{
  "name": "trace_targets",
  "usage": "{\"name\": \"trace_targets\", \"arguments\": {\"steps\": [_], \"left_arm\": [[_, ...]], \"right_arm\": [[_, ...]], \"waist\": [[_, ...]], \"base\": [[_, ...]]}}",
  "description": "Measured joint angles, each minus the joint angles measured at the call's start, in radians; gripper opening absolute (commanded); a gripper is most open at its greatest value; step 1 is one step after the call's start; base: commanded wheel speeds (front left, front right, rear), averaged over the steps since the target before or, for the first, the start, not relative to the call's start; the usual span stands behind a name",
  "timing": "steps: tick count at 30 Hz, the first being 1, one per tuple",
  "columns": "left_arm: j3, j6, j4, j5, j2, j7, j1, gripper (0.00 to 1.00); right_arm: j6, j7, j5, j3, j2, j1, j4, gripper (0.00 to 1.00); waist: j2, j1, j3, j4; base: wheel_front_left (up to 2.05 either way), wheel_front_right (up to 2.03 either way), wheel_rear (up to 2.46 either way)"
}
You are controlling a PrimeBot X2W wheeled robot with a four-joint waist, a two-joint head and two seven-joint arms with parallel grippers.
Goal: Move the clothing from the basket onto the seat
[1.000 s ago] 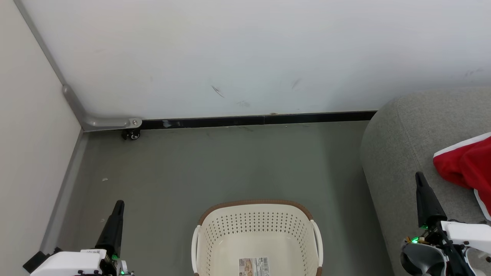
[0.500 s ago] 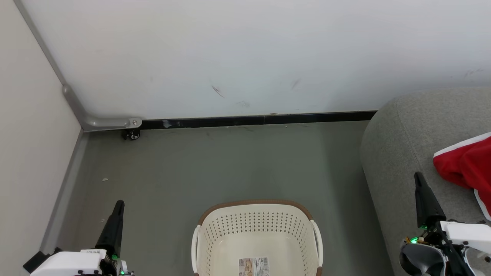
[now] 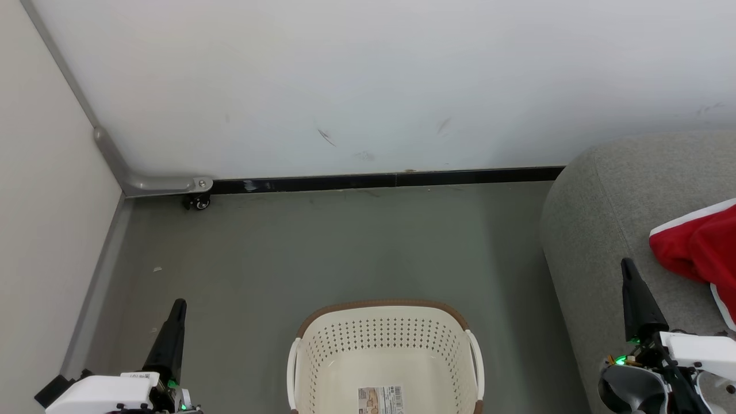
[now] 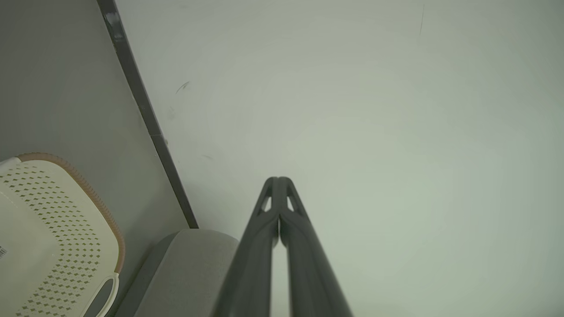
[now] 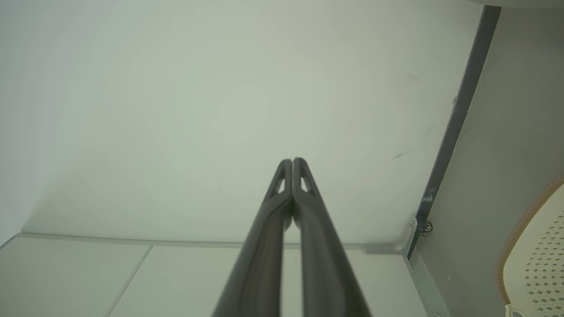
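Clothing [image 3: 698, 248] — white-trimmed edge toward wall [image 3: 368, 86]

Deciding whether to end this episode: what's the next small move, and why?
Probably a slight head tilt down, to check the near end of the basket, which the head view cuts off. Its visible inside holds only a label sticker; red clothing lies on the sofa; the left gripper and right gripper are shut and empty. If bare, stop.
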Motion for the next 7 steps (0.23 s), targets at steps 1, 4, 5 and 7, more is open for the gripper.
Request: {"name": "trace_targets", "arguments": {"steps": [1,4,5,7], "left_arm": [[0.000,0.000,0.000,0.000,0.000,0.000,-0.002,0.00],[0.000,0.000,0.000,0.000,0.000,0.000,-0.007,0.00],[0.000,0.000,0.000,0.000,0.000,0.000,-0.008,0.00],[0.000,0.000,0.000,0.000,0.000,0.000,-0.009,0.00]], "right_arm": [[0.000,0.000,0.000,0.000,0.000,0.000,0.000,0.00],[0.000,0.000,0.000,-0.001,0.000,0.000,0.000,0.00],[0.000,0.000,0.000,-0.001,0.001,0.000,0.000,0.00],[0.000,0.000,0.000,-0.002,0.001,0.000,0.000,0.00]], "waist": [[0.0000,0.0000,0.000,0.000],[0.0000,0.0000,0.000,0.000],[0.0000,0.0000,0.000,0.000],[0.0000,0.0000,0.000,0.000]], "base": [[0.00,0.00,0.00],[0.00,0.00,0.00],[0.00,0.00,0.00],[0.00,0.00,0.00]]}}
